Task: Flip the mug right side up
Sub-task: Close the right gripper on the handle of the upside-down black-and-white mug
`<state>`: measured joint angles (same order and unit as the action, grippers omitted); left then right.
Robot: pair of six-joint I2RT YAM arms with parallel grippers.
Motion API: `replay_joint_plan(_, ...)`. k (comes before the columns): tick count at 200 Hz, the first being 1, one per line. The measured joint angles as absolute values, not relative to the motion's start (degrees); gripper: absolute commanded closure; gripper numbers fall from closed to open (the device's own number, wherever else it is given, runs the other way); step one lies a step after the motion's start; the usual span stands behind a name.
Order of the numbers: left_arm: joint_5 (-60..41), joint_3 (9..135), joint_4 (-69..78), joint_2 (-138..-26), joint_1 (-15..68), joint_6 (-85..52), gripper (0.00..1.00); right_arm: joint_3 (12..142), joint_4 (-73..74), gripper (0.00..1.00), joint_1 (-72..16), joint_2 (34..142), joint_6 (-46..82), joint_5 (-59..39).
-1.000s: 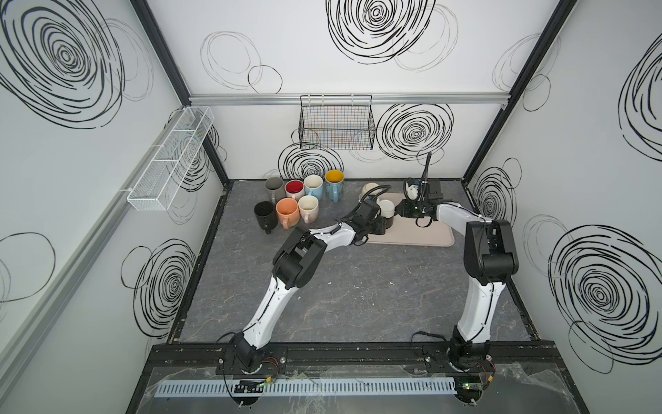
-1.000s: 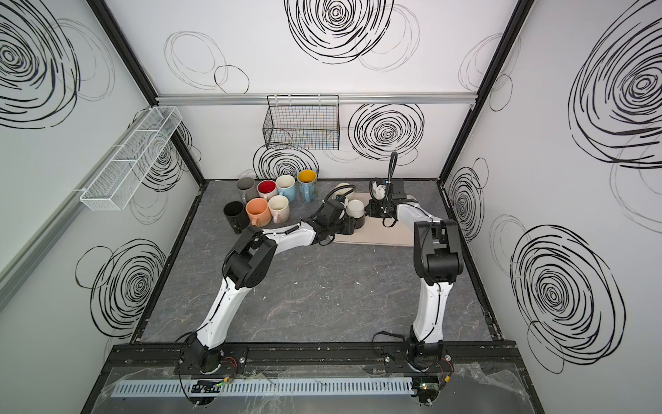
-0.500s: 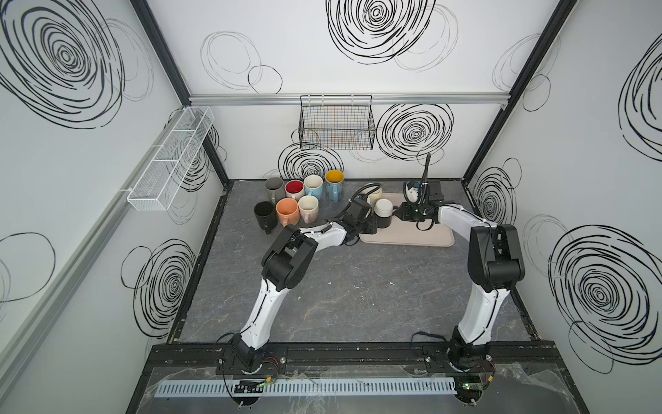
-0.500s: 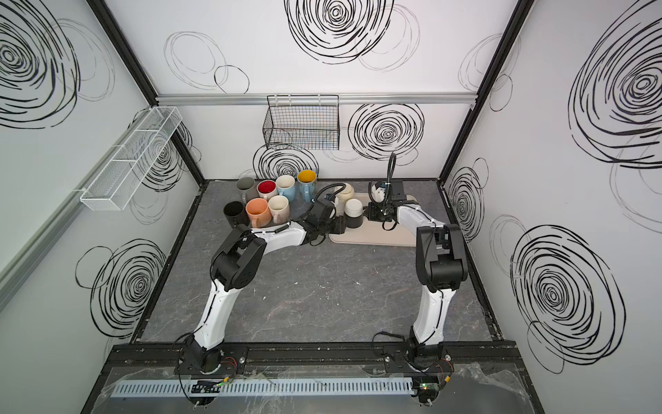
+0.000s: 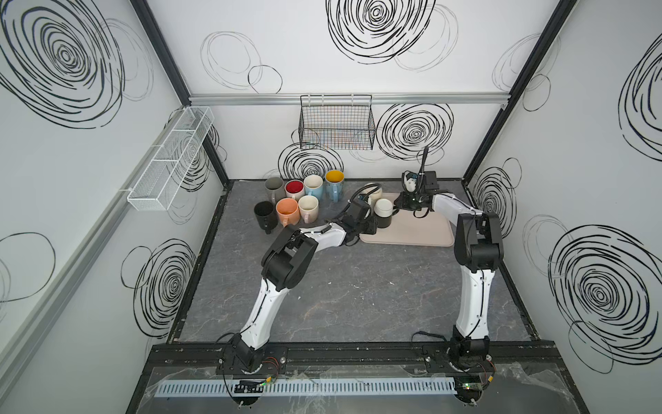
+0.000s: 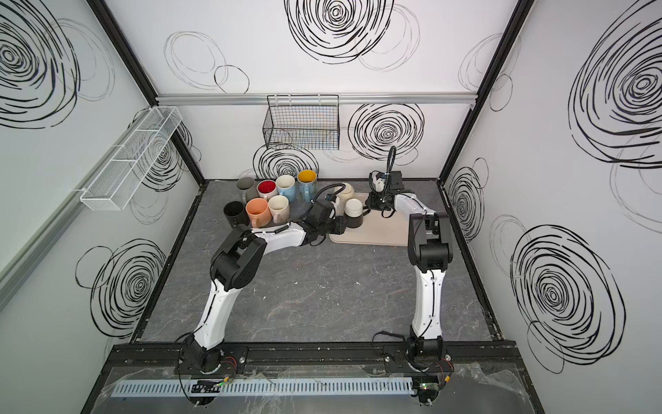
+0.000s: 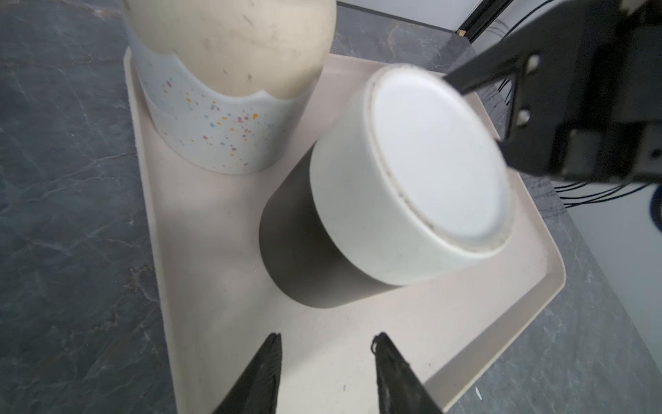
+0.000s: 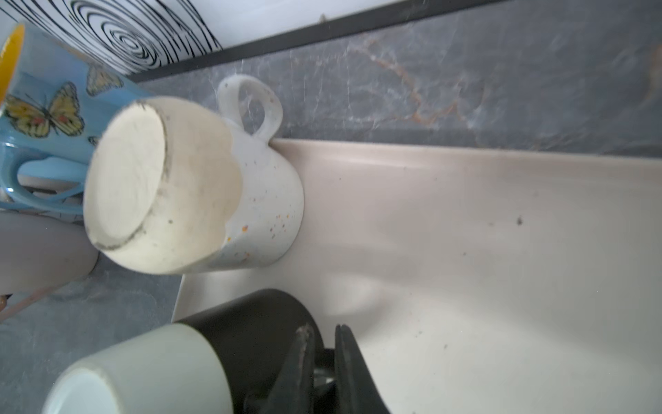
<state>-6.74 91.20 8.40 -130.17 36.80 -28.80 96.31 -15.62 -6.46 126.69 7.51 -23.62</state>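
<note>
No legible text, no labels or brands, no numbers or signs

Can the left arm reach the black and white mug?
Probably yes: the left gripper is open, facing the black and white mug across bare tray; the right gripper is only beside its handle.
</note>
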Motion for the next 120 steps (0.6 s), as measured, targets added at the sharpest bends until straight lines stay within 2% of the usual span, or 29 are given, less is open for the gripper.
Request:
replay_joint_plan(69, -8.0, 91.5, 8.3, -130.2, 36.0, -28.8, 0.59, 78.8, -14.7, 0.85, -10.4, 117.5, 7.6, -22.7)
replay_joint_plan(96, -7.9, 90.4, 9.1, -129.9, 35.8, -28.8, 0.57, 74.0, -14.7, 0.75, -11.6, 111.5, 8.0, -20.7)
replay_joint_plan(120, -7.4, 85.5, 9.1, -126.9, 35.7, -28.6, 0.54, 71.2, -14.7, 0.62, -11.8, 104.7, 8.6, -17.0)
